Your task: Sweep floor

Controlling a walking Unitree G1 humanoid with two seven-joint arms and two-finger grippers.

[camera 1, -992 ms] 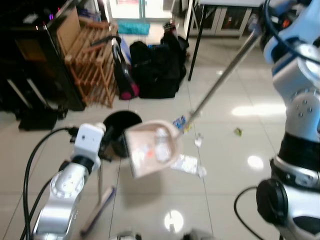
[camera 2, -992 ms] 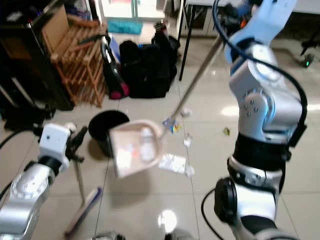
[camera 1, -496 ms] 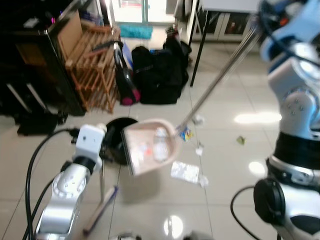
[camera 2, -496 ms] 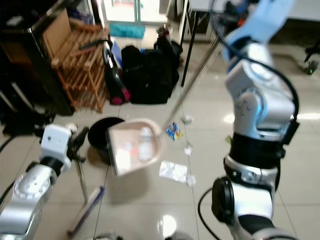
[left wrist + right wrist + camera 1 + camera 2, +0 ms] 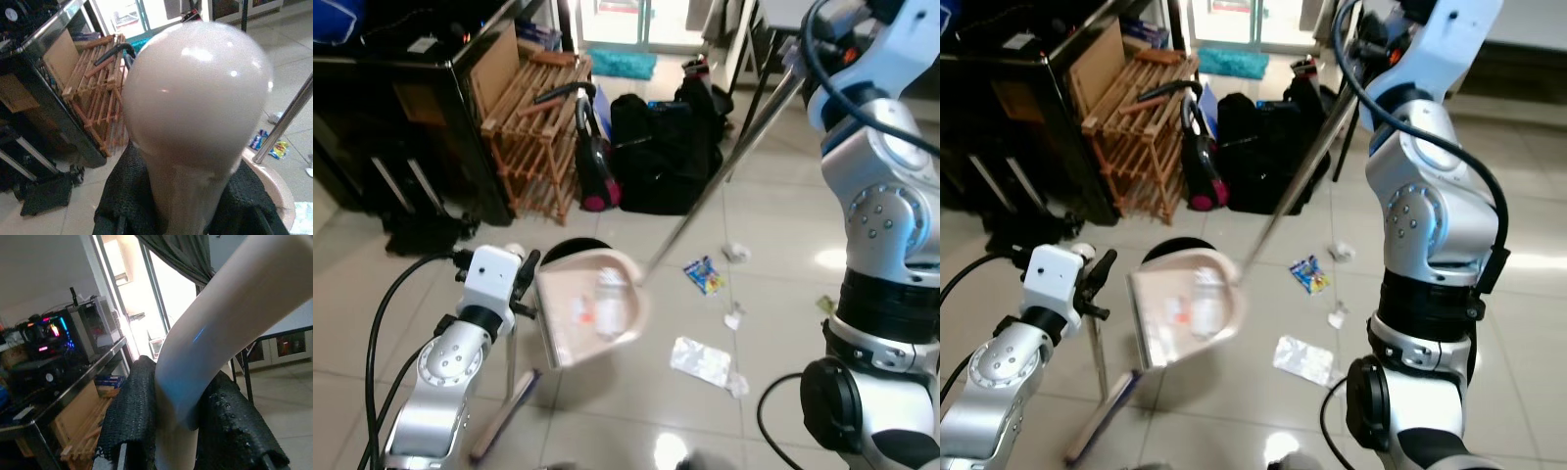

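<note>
The open tiled floor (image 5: 636, 411) lies from about two to five o'clock of the raised dustpan (image 5: 592, 304), broken by a crumpled clear wrapper (image 5: 703, 360), a blue packet (image 5: 703, 275) and small white scraps (image 5: 734, 318). At eleven o'clock a wooden rack (image 5: 530, 127) leans against a dark cabinet (image 5: 411, 108), blocking that side. At twelve to one o'clock black bags (image 5: 661, 157) and a red vacuum (image 5: 592, 166) crowd the floor. A black bin (image 5: 570, 249) sits just behind the dustpan. The long metal pole (image 5: 724, 166) slants across toward one o'clock, and the broom (image 5: 509, 411) stands at seven o'clock.
</note>
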